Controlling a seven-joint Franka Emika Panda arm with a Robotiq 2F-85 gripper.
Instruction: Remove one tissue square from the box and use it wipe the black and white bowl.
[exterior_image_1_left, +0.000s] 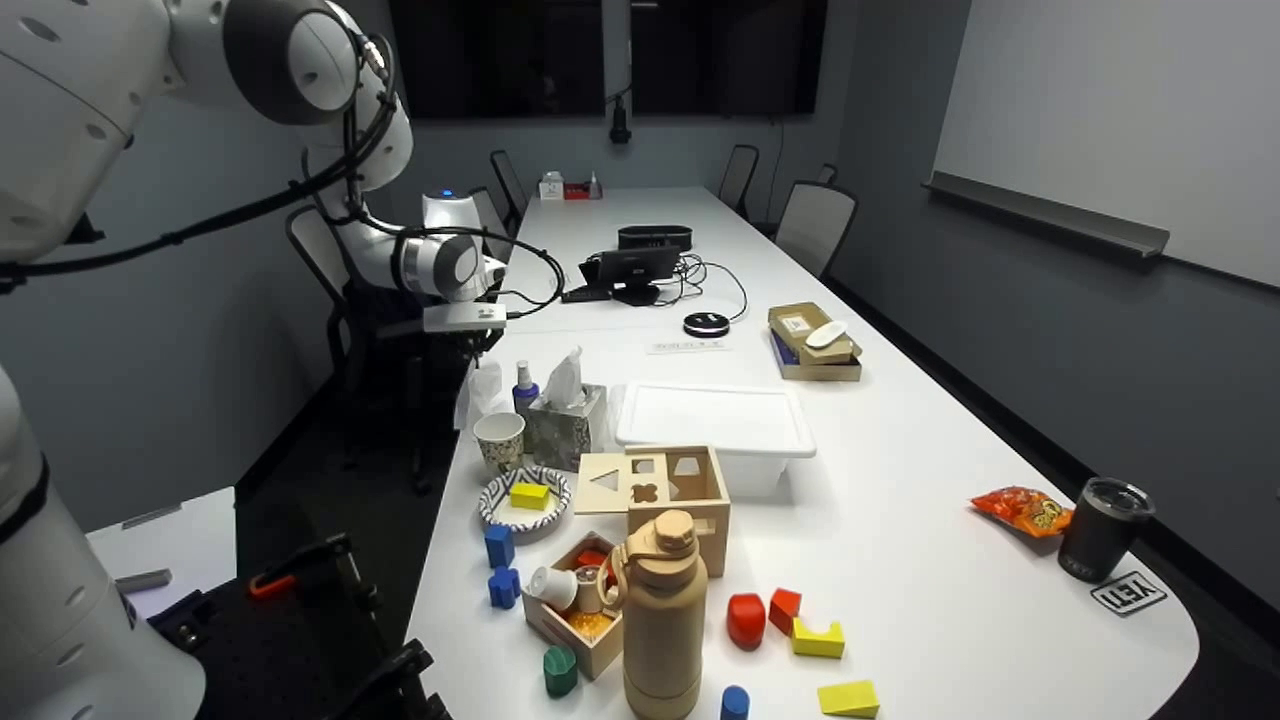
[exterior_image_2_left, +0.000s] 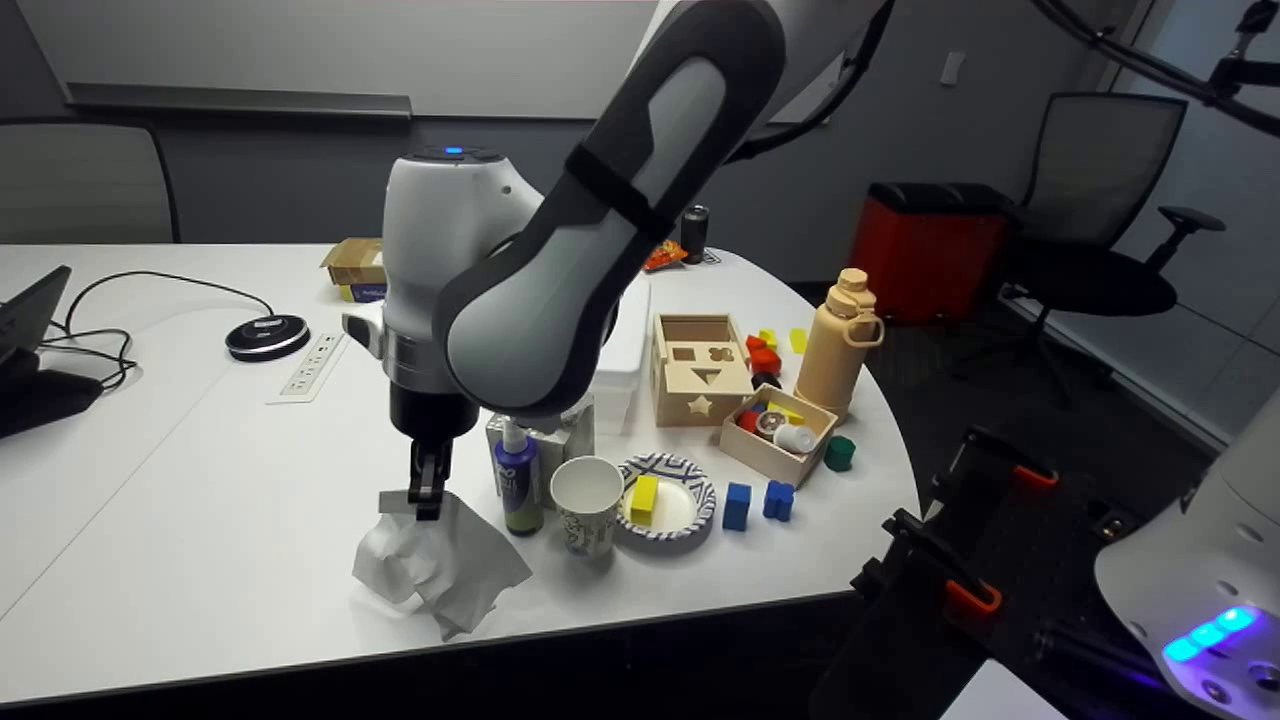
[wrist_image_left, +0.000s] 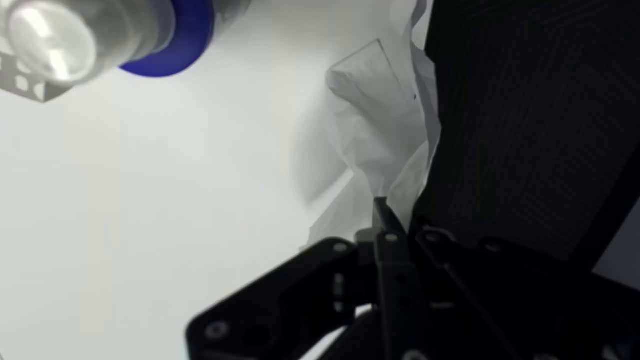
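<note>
You have a bright table (exterior_image_2_left: 200, 540) in both exterior views; in an exterior view the floor (exterior_image_1_left: 280, 515), lower left, goes nearly black. Blue lights (exterior_image_2_left: 1210, 635) glow, lower right, in an exterior view. In your wrist view the bottle (wrist_image_left: 52, 42), upper left, blurs under glare, a soft shadow edges the tissue (wrist_image_left: 375, 120), and the tool (wrist_image_left: 398, 216) is dark and slightly soft.

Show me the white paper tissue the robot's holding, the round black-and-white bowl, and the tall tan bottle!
White paper tissue (exterior_image_2_left: 455, 562), in an exterior view: middle of the sheet.
Round black-and-white bowl (exterior_image_2_left: 678, 501), in an exterior view: bare white inside.
Tall tan bottle (exterior_image_1_left: 664, 628), in an exterior view: its body.
</note>
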